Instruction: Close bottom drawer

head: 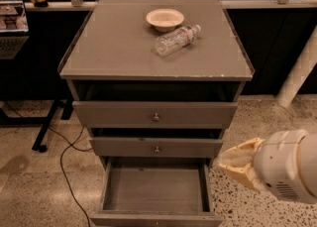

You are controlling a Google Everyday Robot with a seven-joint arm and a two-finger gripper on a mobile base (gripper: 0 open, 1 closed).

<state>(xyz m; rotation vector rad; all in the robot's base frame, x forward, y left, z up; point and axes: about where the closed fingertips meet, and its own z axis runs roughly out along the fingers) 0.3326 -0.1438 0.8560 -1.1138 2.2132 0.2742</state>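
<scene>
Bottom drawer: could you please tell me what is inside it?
The bottom drawer stands pulled out, showing only its bare grey floor. Its rear strip lies covered beneath the middle drawer, so unseen. The gripper hovers at its right side, outside it.
</scene>
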